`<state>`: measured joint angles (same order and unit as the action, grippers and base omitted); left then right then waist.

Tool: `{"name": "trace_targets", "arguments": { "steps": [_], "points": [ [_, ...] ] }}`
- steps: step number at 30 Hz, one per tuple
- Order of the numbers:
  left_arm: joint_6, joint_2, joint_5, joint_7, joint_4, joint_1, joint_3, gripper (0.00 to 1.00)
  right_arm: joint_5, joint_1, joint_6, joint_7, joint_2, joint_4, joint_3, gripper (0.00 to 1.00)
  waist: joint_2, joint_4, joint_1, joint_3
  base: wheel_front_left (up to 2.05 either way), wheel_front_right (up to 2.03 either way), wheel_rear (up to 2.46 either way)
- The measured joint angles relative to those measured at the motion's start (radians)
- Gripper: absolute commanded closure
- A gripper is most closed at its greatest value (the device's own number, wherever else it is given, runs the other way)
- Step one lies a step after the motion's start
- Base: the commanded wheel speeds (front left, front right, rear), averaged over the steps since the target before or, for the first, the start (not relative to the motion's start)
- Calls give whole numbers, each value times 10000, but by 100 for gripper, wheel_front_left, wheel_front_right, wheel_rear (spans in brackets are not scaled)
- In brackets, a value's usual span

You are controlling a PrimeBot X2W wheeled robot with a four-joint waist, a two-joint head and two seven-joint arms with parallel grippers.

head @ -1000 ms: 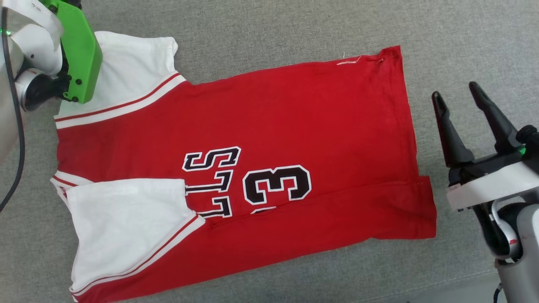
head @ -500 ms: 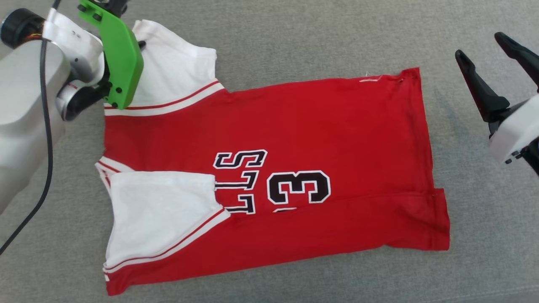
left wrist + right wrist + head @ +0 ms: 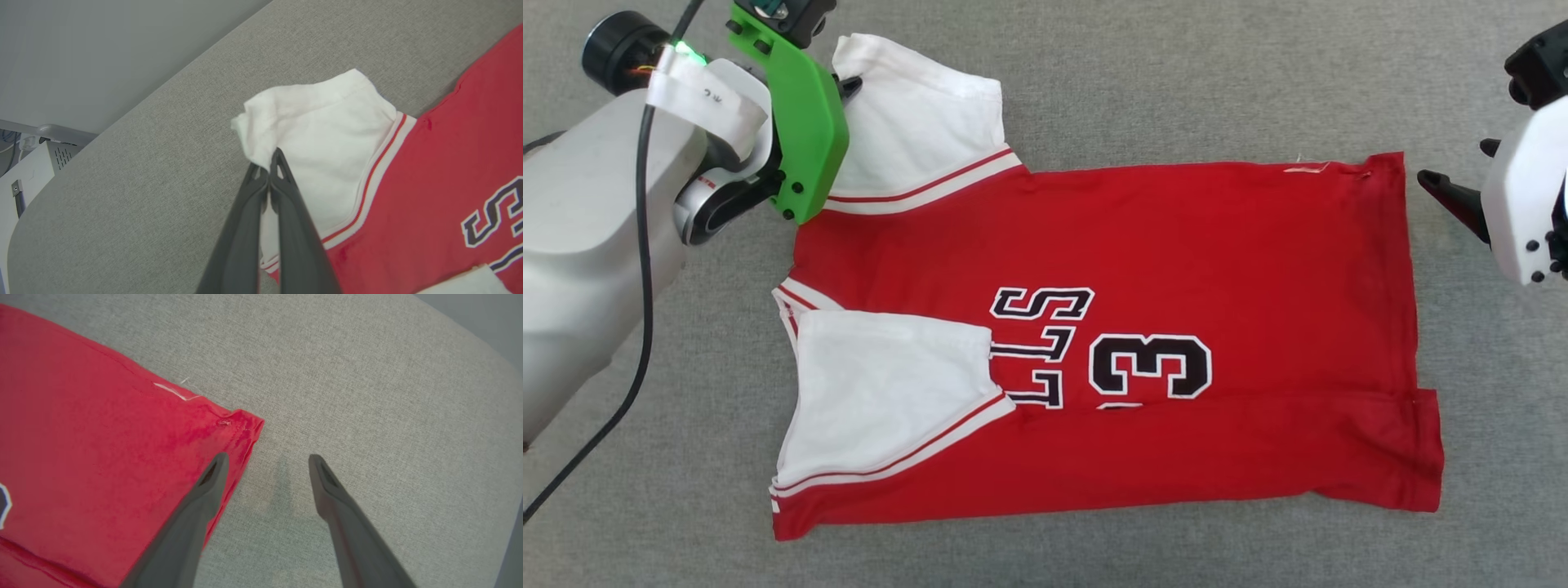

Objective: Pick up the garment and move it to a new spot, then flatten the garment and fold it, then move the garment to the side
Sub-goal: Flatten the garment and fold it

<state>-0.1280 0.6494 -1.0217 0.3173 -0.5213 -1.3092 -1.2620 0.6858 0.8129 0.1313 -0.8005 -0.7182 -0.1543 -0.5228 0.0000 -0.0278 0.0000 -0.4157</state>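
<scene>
Left gripper [image 3: 266, 165]: fingers pressed together, pinching the outer edge of the far sleeve [image 3: 322, 134]; pinched corner raised slightly off the bench [image 3: 1176, 73], toward its far left.
Green bracket [image 3: 805, 122]: mounted at the left wrist, hiding most of the fingers from the head camera.
Garment [image 3: 1176, 245]: flat on the bench, roughly central; long axis left to right; collar end pointing left, hem pointing right; front up, letters and number turned on their side.
Near sleeve [image 3: 882, 392]: folded in over the red front, covering the ends of the letters.
Near long edge: folded in toward the middle, hiding most of one figure of the number.
Open room: bare bench on every side of the garment; broad strip along the far side; rounded bench corners seen from both wrist cameras.
Right gripper [image 3: 267, 457]: spread wide, holding nothing, just beside the far hem corner [image 3: 245, 424]; one finger over the hem edge, contact not discernible.
</scene>
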Motion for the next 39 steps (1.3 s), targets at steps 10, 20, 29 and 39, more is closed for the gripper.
{"name": "trace_targets", "arguments": {
  "steps": [10,20,29,39],
  "points": [
    [0,-219,63,-278,134,-247,-31,100,-17,759,0,134,594,-1847,-1191,0,0,-345,0,-515,0,0,0],
    [0,-226,92,-454,84,-250,-82,100,477,1136,-10,907,334,-2508,-2259,100,0,-453,0,-697,0,0,0],
    [0,-138,215,-704,31,-98,-128,100,838,1207,0,2711,495,-2734,-2673,100,0,-371,0,-216,0,0,0],
    [4,324,368,-1070,554,1033,-167,100,1045,73,0,4073,96,-2309,-2569,100,0,-351,0,879,0,0,0]
  ]
}}
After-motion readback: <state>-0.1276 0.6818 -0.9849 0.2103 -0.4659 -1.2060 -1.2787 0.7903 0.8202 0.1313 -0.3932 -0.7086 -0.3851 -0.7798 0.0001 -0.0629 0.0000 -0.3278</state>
